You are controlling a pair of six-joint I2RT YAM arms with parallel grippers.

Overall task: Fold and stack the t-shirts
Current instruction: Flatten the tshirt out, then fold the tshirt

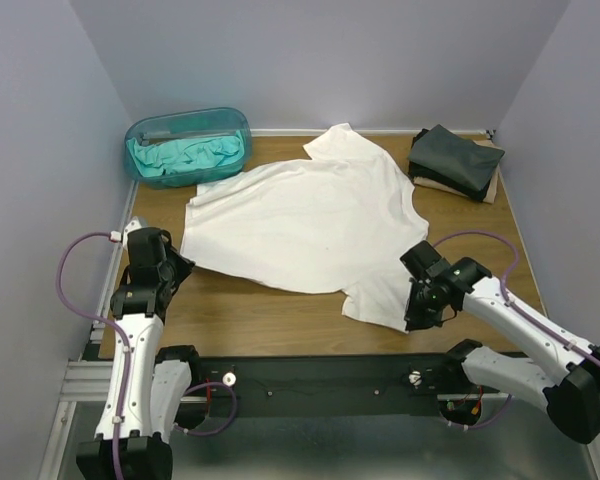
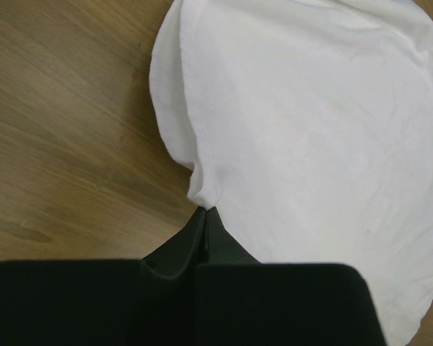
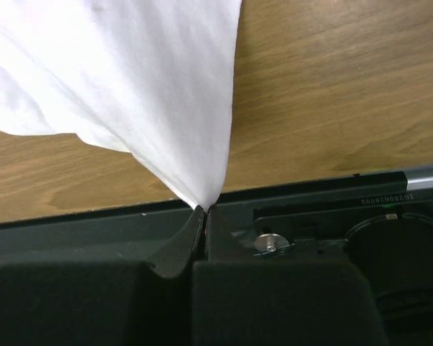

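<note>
Both end effectors are clamped on cloth over the table [image 1: 260,318], where the white t-shirt [image 1: 300,225] lies spread, long axis left to right. The left end effector [image 1: 180,264] holds its near hem corner, the right end effector [image 1: 416,308] its near sleeve. The rest lies beyond both, so the fold probably goes away from the arms.

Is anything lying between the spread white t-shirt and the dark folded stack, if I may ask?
Nothing visible does; only a strip of bare wooden tabletop separates the white cloth t-shirt from the dark folded shirts.
</note>
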